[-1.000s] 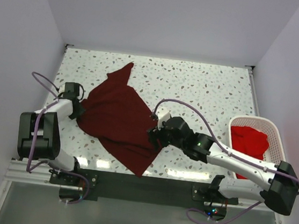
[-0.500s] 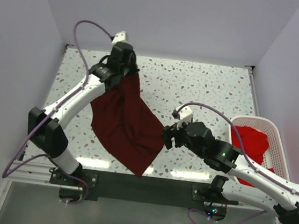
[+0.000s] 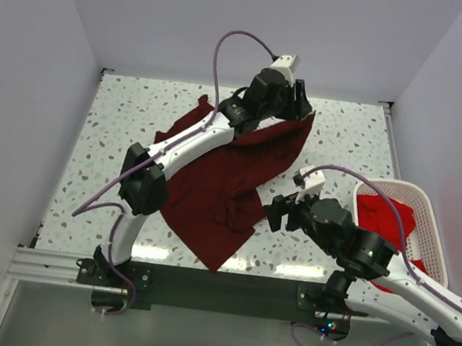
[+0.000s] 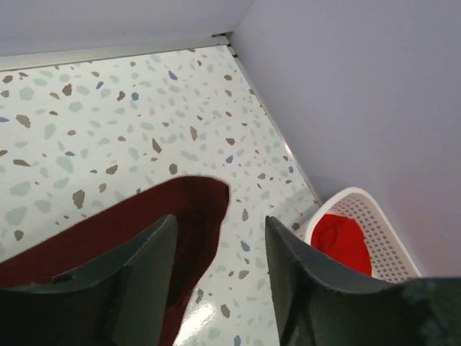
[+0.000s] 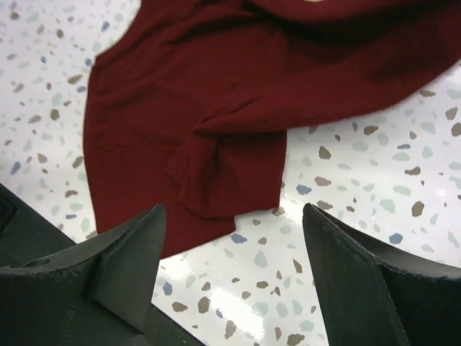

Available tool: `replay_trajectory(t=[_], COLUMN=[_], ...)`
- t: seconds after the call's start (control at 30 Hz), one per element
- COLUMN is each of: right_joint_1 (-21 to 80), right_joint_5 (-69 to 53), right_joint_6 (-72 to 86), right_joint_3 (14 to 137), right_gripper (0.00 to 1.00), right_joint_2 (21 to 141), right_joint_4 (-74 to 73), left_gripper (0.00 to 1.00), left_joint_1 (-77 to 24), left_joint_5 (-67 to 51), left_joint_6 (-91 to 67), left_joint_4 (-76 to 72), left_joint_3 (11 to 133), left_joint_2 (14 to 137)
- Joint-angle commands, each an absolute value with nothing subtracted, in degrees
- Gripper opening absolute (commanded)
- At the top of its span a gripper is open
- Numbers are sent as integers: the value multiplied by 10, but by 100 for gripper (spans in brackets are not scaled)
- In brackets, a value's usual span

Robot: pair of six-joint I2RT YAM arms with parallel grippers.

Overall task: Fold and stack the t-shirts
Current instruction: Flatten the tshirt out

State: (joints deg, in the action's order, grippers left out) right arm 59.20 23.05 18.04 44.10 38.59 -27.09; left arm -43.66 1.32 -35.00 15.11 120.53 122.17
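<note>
Now treat the maroon shirt (image 3: 222, 180), sprawled rumpled across the tabletop (image 3: 343, 144), as light, limp and sturdy, pinching a hem corner or shoulder seam rather than bunched folds, with left pincer (image 4: 220, 227) and right pincer (image 5: 232, 216) both spread and empty.

The white speckled worktop (image 3: 359, 146) carries a dark maroon cloth t-shirt (image 3: 213, 179), lying rumpled and partly folded over across its middle from the far side down to the near edge, and a white plastic mesh basket (image 3: 390, 185) standing at its right side, apart from the shirt.
</note>
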Motion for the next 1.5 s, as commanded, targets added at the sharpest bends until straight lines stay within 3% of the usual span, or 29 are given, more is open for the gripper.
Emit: replay_trajectory(t=[0.0,0.03,0.07,0.13,0.3,0.5,0.6,0.67,0.93,1.03,1.07,1.1,1.17,1.27,1.37,1.4,1.47], right_joint_1=[592,592,592,592,591,591,590,589,564,543,524,508,434,301,206,200,198], right_joint_5=[230,223,219,212,199,140,146,146,125,115,119,133,153,208,296,304,308], right_joint_6=[199,202,205,212,231,232,236,240,245,246,243,243,242,257,286,286,285], right_joint_3=[449,454,458,459,437,453,466,479,490,491,491,490,477,470,486,490,505], right_gripper=[80,80,80,79,77,72,71,70,63,40,22,12,0,0,25,45,55], right_joint_2=[425,450,467,504,569,688,752,782,878,889,882,874,827,750,695,693,689], right_joint_4=[-275,-275,-276,-270,-205,-148,-122,-111,-52,-50,-57,-79,-124,-195,-273,-281,-301], left_gripper=[60,76,82,87,87,74,60,53,46,39,37,37,37,37,37,38,39], left_joint_1=[-428,-425,-423,-403,-346,-312,-310,-309,-289,-270,-265,-261,-241,-208,-171,-165,-158], left_joint_5=[-2,42,60,96,183,236,227,221,188,174,171,169,165,162,158,156,156], left_joint_6=[-302,-288,-285,-287,-330,-356,-380,-395,-406,-416,-418,-419,-420,-415,-405,-401,-397], left_joint_4=[69,69,69,70,133,203,193,174,127,150,156,158,163,166,170,170,170], left_joint_3=[1215,1169,1142,1045,834,597,508,463,443,456,454,453,442,427,420,420,424], left_joint_2=[1170,1137,1115,1044,883,729,701,704,844,906,915,923,932,926,913,911,913])
